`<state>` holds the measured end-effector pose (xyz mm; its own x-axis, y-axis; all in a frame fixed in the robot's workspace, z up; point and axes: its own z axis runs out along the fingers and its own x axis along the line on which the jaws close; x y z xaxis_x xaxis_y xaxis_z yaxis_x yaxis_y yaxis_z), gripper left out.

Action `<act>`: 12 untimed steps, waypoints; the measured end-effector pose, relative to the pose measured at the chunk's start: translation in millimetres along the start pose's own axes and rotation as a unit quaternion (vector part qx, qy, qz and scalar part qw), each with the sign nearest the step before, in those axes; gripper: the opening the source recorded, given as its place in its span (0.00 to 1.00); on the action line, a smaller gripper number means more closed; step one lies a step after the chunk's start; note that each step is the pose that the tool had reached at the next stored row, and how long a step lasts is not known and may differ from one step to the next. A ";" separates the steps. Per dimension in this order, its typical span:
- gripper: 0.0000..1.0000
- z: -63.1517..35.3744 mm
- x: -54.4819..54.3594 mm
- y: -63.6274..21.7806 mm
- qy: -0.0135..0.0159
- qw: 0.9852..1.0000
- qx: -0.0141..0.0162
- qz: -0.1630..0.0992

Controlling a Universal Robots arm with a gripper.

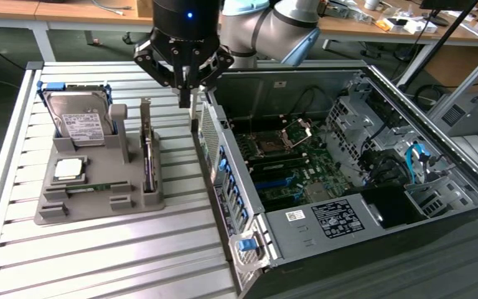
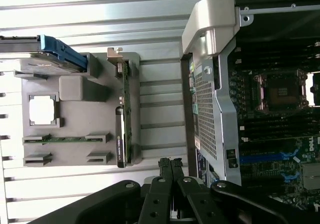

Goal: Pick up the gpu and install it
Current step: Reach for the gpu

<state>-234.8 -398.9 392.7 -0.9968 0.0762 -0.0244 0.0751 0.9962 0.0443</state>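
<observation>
The end effector [image 1: 185, 103] hangs just beside the grey holder [image 1: 94, 210], over the gap between it and the open computer case [image 1: 211, 140]. Its black fingers are pressed together with nothing between them. The gpu [image 1: 147, 159] stands on edge in a slot along the holder's case-side rim, not yet lifted, its metal bracket rising at the holder's far end.

The step in hand looks like the reach for the card. Doing it well probably means centring over the holder's slot, squaring the fingers across the card's thin upper edge, gripping bare board rather than components, and drawing it straight up so it does not bind.

The card is a thin, flat, dark slab with a dull silver bracket. The holder is matt grey moulded plastic with blocky pockets, and also carries a boxy metal hard drive [image 1: 81, 121] with a white label, a square chip [image 1: 69, 168] and a narrow green memory stick [image 1: 89, 187]. The bench [image 1: 98, 255] beneath the holder is ribbed aluminium
</observation>
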 end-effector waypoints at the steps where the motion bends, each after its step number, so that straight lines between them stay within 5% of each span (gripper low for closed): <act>1: 0.13 0.0 0.3 0.0 0.000 1.000 0.000 0.000; 12: 0.13 0.0 4.0 -0.3 0.000 1.000 0.000 0.000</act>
<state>-238.8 -398.9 392.6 -0.9968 0.0762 -0.0245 0.0751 0.9962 0.0443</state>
